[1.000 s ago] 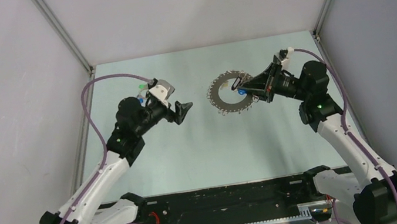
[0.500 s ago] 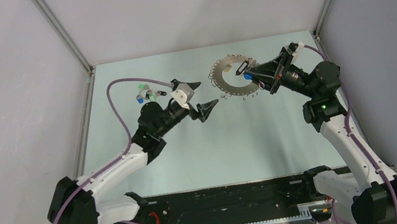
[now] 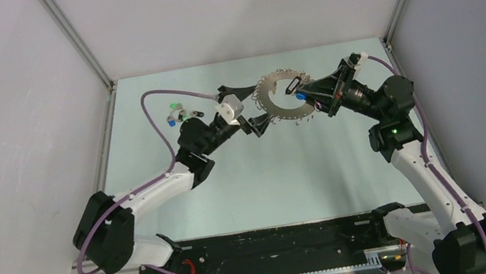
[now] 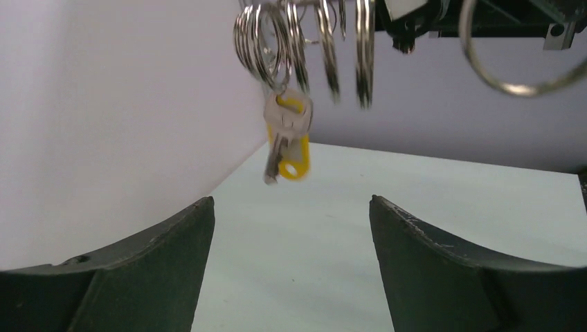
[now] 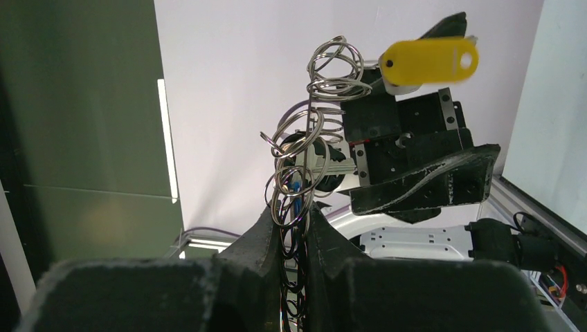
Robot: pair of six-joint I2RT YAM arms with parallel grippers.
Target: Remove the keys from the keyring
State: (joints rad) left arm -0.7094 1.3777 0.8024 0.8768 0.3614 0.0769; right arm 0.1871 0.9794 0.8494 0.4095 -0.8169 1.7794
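The keyring [image 3: 278, 106], a flat silver ring studded with small loops, hangs above the table, tilted up. My right gripper [image 3: 304, 91] is shut on its right edge; in the right wrist view the fingers [image 5: 266, 232] pinch the loops [image 5: 311, 138] edge-on, a blue key [image 5: 296, 188] between them. A yellow-headed key [image 4: 289, 142] dangles from the loops [image 4: 304, 41], just above and ahead of my open left gripper [image 4: 291, 200]. From above, the left gripper [image 3: 250, 108] straddles the ring's left rim without touching it. The same yellow key [image 5: 429, 61] appears in the right wrist view.
Loose green and blue keys [image 3: 177, 113] lie on the pale table [image 3: 246, 180] at the back left, behind the left arm. The enclosure's walls and metal posts [image 3: 74, 38] stand close on both sides. A black rail [image 3: 270, 238] runs along the near edge.
The left arm has swung right and forward until its open jaws reach the ring's left rim. The right gripper has lifted and tilted the ring up off the table.
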